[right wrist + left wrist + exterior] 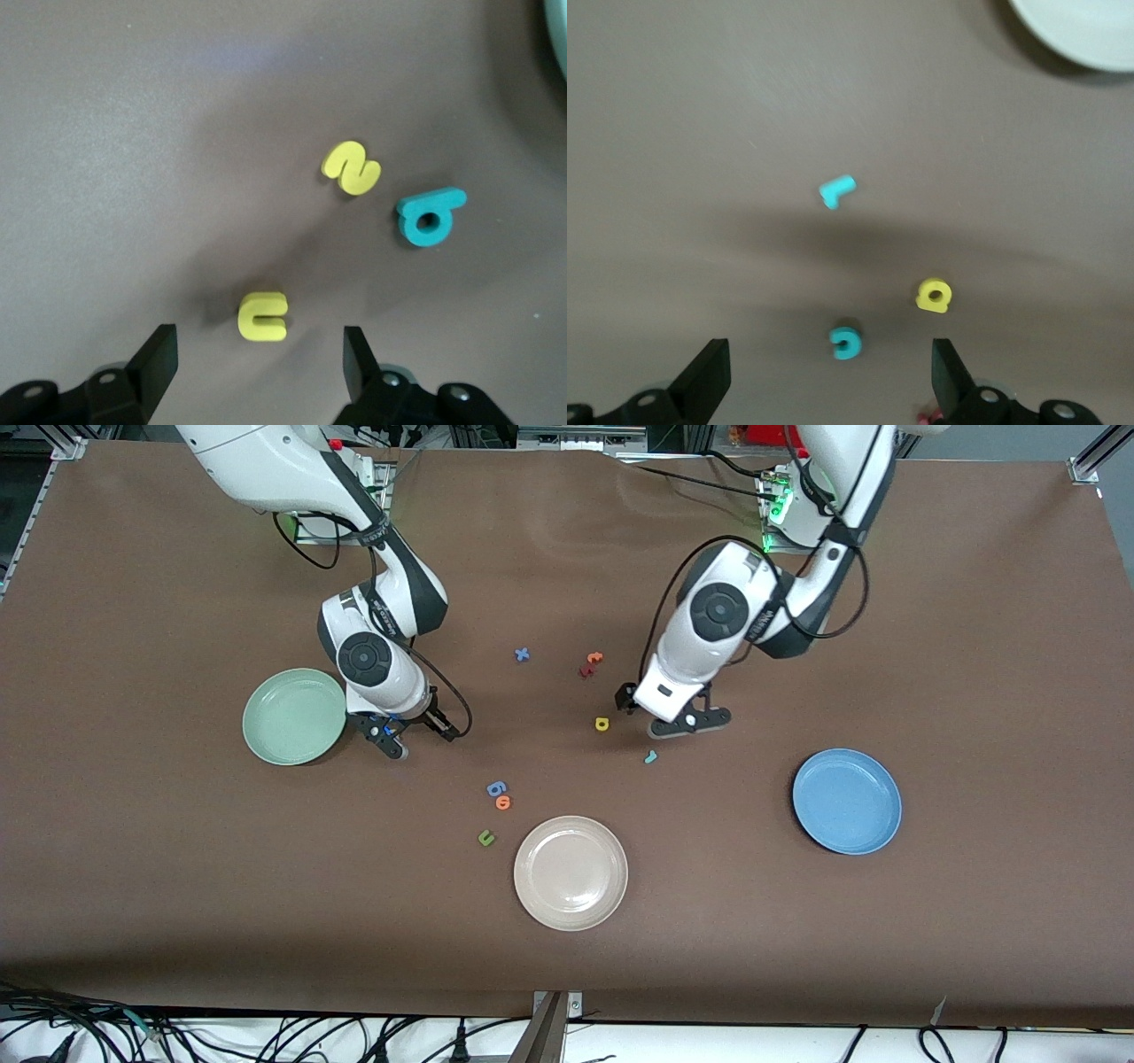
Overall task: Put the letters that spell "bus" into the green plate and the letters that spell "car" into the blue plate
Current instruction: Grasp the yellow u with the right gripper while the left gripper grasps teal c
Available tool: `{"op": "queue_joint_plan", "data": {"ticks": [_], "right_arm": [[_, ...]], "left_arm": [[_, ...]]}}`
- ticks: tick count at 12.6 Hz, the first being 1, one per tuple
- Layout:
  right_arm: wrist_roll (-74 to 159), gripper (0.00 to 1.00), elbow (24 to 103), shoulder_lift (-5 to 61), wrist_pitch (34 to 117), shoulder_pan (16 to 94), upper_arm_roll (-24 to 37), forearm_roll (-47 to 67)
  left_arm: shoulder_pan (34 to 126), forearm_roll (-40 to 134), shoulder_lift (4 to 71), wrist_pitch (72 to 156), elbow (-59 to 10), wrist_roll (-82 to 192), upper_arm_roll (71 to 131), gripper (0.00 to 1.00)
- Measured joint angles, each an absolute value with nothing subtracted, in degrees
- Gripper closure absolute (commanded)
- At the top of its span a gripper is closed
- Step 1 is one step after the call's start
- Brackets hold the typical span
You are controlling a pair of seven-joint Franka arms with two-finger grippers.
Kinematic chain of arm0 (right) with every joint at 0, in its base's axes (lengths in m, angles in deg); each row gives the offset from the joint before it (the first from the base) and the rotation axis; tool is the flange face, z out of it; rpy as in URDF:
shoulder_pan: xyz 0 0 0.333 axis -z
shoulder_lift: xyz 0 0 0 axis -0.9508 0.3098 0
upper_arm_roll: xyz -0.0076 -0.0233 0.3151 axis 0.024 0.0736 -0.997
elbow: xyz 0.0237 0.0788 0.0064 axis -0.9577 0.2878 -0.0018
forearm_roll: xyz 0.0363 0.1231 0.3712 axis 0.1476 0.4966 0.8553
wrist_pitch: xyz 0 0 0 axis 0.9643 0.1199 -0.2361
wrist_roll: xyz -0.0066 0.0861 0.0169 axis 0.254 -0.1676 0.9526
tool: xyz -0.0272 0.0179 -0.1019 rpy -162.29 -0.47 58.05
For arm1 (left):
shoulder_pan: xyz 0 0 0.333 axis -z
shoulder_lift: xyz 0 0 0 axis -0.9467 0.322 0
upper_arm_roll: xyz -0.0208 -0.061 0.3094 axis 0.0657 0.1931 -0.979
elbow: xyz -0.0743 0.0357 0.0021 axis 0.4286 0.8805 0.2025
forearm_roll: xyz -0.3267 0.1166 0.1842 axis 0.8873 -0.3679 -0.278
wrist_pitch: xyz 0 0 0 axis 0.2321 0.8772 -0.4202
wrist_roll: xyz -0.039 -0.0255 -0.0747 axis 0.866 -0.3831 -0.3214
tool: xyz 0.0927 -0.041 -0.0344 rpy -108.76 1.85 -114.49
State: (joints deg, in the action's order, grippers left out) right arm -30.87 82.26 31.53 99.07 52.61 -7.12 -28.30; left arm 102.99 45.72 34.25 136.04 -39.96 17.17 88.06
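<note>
Right gripper: low over the bench beside the green plate; fingers spread apart, gripping nothing, with the yellow "u" lying between them.
Yellow "s" and teal "b": on the bench just beside each other, near the "u".
Left gripper: raised over the bench; fingers released and wide, the teal "c" between them.
Yellow "a": on the bench beside the left gripper.
Teal "r": on the bench, nearer the front camera than the left gripper.
Blue plate: toward the left arm's end, holding no letters.
Beige-white plate: nearest the front camera.
</note>
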Motion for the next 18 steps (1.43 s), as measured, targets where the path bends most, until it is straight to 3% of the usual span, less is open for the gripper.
{"op": "queue_joint_plan", "data": {"ticks": [2, 4, 7, 13, 15, 18], "right_arm": [[-30.9, 0.21, 83.7, 30.6, 100.8, 52.6, -7.2, -28.3], [-30.9, 0.21, 85.7, 30.4, 104.6, 52.6, -7.2, -28.3], [-30.9, 0.23, 87.5, 30.5, 107.2, 52.6, -7.2, -28.3], [-30.9, 0.26, 87.6, 31.7, 109.3, 53.1, -7.1, -28.3], [-30.9, 0.35, 87.6, 31.9, 109.9, 53.2, -7.1, -28.3], [-30.7, 0.78, 87.6, 32.2, 110.1, 53.2, -7.1, -28.3]], "left_arm": [[106.1, 45.7, 34.3, 146.7, -46.7, 14.2, 88.1, 0.00], [107.9, 45.7, 34.7, 151.9, -50.9, 13.0, 88.0, 0.00], [108.3, 45.7, 35.9, 152.8, -51.6, 12.9, 87.9, 0.00], [109.3, 45.5, 38.6, 153.9, -51.0, 12.9, 87.7, 0.14], [109.4, 44.5, 39.2, 153.6, -50.3, 12.9, 87.6, 0.18], [109.4, 42.9, 39.9, 147.9, -47.0, 13.0, 87.2, 0.20]]}}
